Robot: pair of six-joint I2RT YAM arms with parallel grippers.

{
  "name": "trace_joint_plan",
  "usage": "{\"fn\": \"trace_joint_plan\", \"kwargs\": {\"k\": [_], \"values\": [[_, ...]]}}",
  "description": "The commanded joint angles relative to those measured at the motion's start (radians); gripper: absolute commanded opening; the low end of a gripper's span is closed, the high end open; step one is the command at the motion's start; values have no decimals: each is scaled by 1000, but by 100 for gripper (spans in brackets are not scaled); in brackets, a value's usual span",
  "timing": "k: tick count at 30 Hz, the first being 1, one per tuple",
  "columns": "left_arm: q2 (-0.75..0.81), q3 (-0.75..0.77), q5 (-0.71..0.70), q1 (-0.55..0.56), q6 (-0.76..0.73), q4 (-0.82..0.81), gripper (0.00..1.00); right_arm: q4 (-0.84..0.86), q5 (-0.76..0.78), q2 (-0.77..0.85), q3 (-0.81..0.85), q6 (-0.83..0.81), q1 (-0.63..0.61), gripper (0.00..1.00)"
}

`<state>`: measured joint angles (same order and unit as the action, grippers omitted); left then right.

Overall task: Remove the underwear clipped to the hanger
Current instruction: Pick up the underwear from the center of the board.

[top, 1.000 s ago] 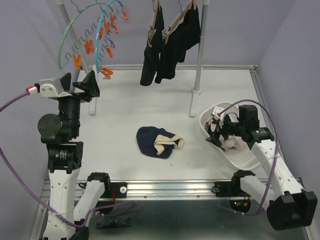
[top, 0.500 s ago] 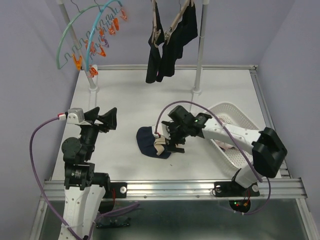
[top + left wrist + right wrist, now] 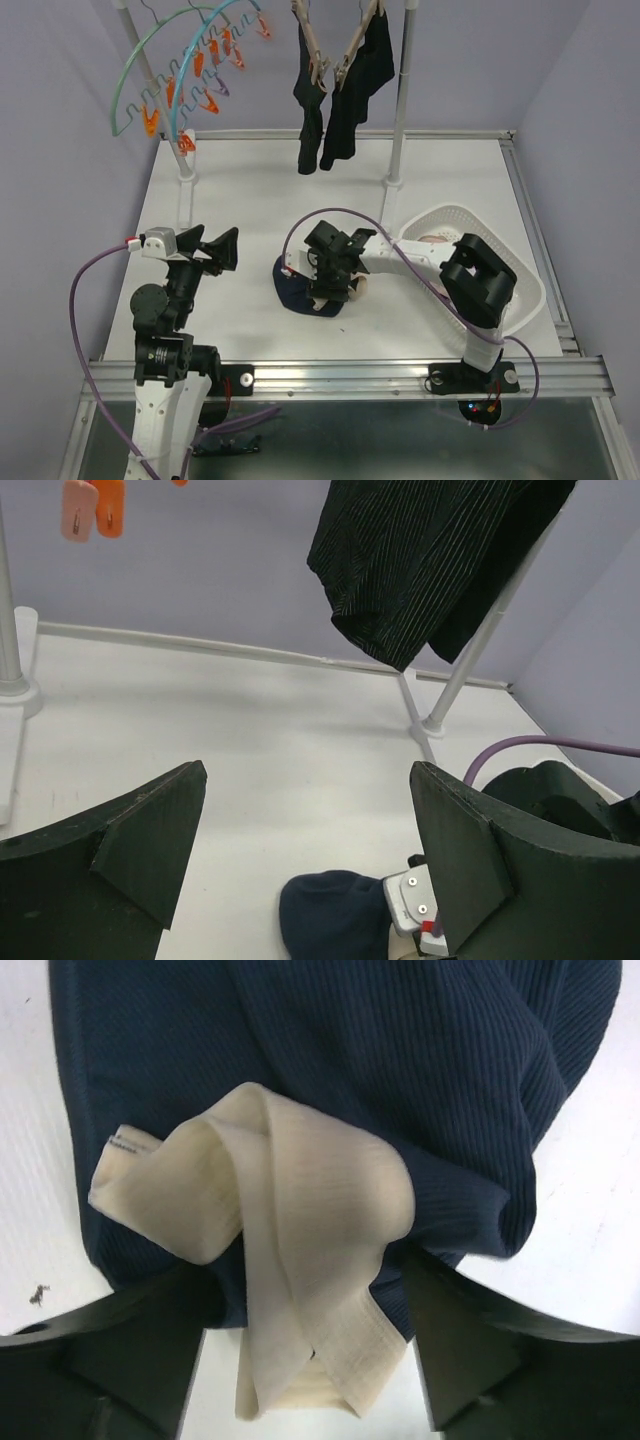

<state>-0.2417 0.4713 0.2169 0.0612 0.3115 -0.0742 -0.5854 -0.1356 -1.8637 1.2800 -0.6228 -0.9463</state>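
Note:
Black underwear (image 3: 345,95) hangs clipped to wooden hangers (image 3: 322,55) on the rack; the left wrist view shows it as dark striped cloth (image 3: 420,550). A navy underwear (image 3: 298,292) with a beige waistband (image 3: 300,1220) lies crumpled on the table. My right gripper (image 3: 330,282) points down onto it. In the right wrist view the right gripper (image 3: 305,1300) is open, its jaws straddling the beige band and navy cloth (image 3: 330,1060). My left gripper (image 3: 207,250) hangs open over the left of the table, with nothing between its fingers (image 3: 150,830).
A white basket (image 3: 505,262) at the right holds a pale garment (image 3: 436,240). Teal hangers with orange clips (image 3: 185,75) hang at the back left. The rack's poles (image 3: 400,110) stand on the table at the back. Purple cables loop off both arms.
My right arm swung from the basket over to the navy underwear and lowered onto it, its jaws starting to narrow. My left arm dropped lower and turned toward the middle. The hanging clothes swayed.

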Motion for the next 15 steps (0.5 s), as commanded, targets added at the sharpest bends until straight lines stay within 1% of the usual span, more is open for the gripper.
{"fn": "trace_joint_plan", "kwargs": {"k": [1,2,3,4,5,9,10,11,12,14,15], "values": [[1,-7,15,-4,-18,-42,95,26,13,-22,62,41,-13,65],[-1,-7,15,-4,-23,-41,95,24,11,-23,64,50,-12,52],[1,-7,10,-4,-23,-39,95,24,14,-23,65,57,-11,18],[2,-8,9,-4,-25,-41,95,18,11,-12,64,49,-12,5],[2,-8,9,-4,-25,-41,95,15,5,-5,61,41,-14,1],[2,-8,6,-4,-25,-42,95,-54,-28,83,48,-29,-11,1],[4,-8,6,-4,-25,-42,95,-95,-41,107,47,-67,-2,1],[4,-8,6,-4,-25,-42,95,-115,-70,163,44,-86,10,1],[4,-8,9,-4,-23,-42,95,-154,-88,188,45,-98,27,1],[5,-8,9,-4,-23,-44,95,-186,-136,247,58,-118,111,1],[4,-10,10,-4,-23,-44,95,-203,-181,303,67,-120,150,1]]}}
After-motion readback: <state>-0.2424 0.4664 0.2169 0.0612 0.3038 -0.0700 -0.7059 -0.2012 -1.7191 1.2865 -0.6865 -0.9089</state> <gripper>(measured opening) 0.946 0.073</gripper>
